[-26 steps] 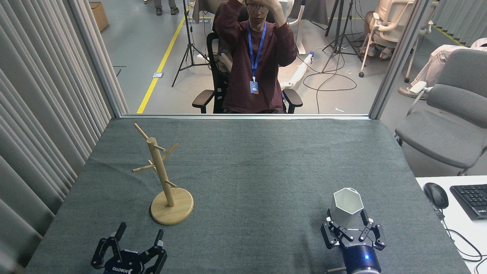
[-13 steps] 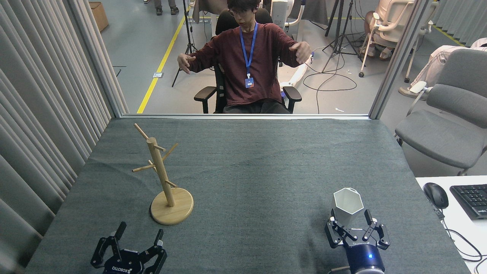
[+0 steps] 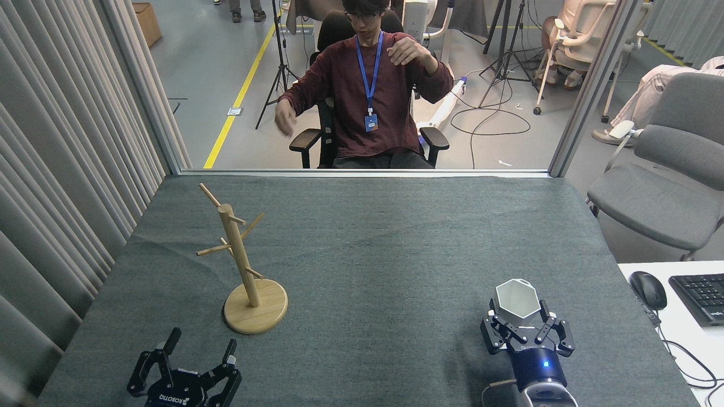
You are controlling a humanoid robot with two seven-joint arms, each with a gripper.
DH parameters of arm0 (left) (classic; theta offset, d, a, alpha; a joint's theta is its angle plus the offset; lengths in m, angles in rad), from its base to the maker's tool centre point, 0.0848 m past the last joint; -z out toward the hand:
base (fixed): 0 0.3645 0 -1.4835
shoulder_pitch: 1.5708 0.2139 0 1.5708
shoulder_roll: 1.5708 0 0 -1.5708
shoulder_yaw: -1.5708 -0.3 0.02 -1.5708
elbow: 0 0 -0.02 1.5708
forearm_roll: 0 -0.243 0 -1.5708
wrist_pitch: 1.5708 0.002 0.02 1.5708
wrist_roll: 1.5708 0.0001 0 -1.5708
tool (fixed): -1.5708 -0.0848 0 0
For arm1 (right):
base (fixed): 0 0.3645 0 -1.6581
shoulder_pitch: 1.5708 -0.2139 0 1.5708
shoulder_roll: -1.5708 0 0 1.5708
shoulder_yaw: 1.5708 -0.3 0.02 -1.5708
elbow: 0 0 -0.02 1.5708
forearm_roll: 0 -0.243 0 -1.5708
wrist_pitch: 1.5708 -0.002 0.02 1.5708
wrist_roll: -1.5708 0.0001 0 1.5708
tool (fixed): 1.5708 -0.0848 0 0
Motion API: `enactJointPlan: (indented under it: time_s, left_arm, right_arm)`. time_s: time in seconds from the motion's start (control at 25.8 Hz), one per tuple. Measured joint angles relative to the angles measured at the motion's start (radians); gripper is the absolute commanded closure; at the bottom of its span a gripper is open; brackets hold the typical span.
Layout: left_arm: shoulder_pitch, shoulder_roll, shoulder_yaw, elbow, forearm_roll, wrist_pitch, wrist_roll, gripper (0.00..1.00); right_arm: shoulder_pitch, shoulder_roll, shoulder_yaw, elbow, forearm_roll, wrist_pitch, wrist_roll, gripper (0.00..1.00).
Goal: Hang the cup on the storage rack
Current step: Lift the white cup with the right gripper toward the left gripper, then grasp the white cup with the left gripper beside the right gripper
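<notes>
The smooth white six-sided cup (image 3: pixel 516 302) is standing on the fuzzy grey worktop (image 3: pixel 384 249), between the right pincer's (image 3: pixel 518 322) wide-open black fingers. The left pincer (image 3: pixel 199 351) is gaping, holding nothing. The wooden storage rack (image 3: pixel 242 265) is standing well apart.

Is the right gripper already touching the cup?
Cannot tell. In the head view the right gripper straddles the cup, but its fingers hide any contact.
</notes>
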Motion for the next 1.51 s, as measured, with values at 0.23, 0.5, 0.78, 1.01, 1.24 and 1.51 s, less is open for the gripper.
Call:
enactJointPlan:
  time_s: [0.23,0.5,0.78,1.01,1.24,1.51]
  left_arm:
    - [-0.005,0.001,0.004,0.002,0.002,-0.003,0.001,0.0]
    - [-0.065,0.002,-0.042,0.052,-0.03,-0.003,0.018,0.0]
    - [-0.159,0.004,-0.31,0.142,-0.228,-0.006,0.022,0.0]
    - [-0.218,-0.022,-0.441,0.191,-0.28,0.004,0.017,0.0]
    - [-0.253,-0.082,-0.465,0.234,-0.284,0.01,0.014,0.0]
    - [-0.264,-0.125,-0.465,0.269,-0.273,0.015,0.011,0.0]
  right_arm:
    - [-0.006,0.001,0.0,0.018,0.0,0.003,-0.013,0.45]
    - [0.012,0.007,0.001,-0.069,-0.002,-0.001,-0.053,0.44]
    - [0.051,0.023,0.102,-0.325,0.005,-0.01,-0.057,0.44]
    - [0.092,0.118,0.233,-0.438,0.098,-0.005,-0.056,0.43]
    - [0.132,0.223,0.318,-0.456,0.204,-0.001,-0.052,0.43]
    - [0.181,0.257,0.35,-0.462,0.238,0.0,-0.047,0.43]
